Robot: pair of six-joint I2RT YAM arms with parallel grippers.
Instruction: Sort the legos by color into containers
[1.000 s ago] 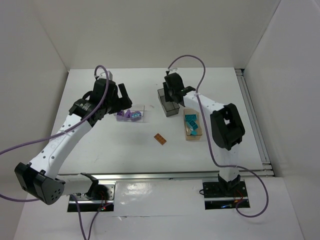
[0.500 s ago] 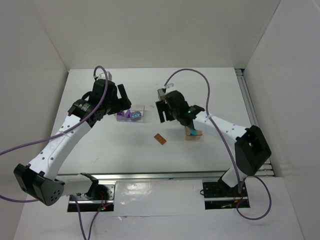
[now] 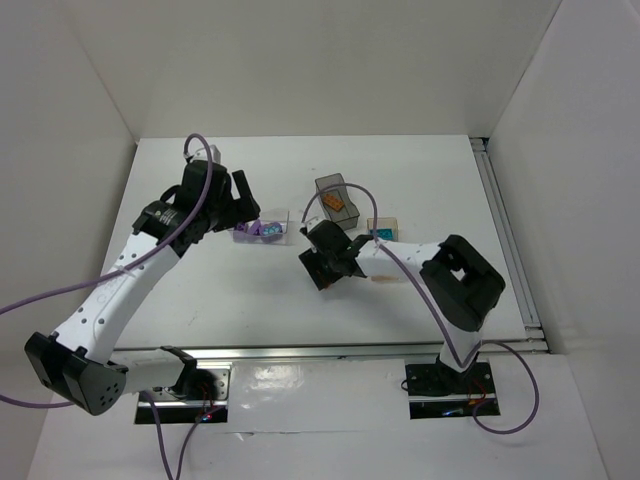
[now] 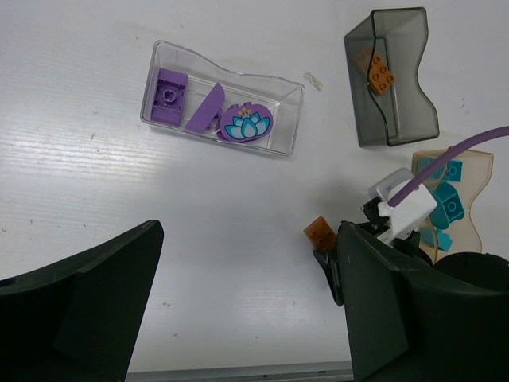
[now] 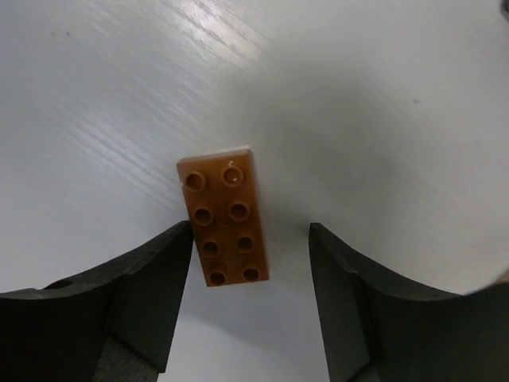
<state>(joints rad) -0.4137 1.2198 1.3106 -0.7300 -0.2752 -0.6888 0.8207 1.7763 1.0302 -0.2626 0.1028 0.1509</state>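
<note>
While the orange-brown brick [image 5: 223, 216] lies flat on the white surface [image 5: 382, 95] mid-frame in the right wrist view, the right end effector [image 5: 249, 228] straddles it, fingers spread either side. Left end effector [image 4: 250, 231] is spread too, holding nothing, lower in frame than the clear box [image 4: 296, 119] of purple legos [image 4: 169, 95]

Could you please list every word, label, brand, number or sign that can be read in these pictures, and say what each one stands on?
None: no word, number, brand or sign can be read in any view.
The only printed mark is a teal lotus-flower design, not text, on the oval purple lego in the clear container.
The studs of the loose orange-brown lego show no legible lettering.
</note>
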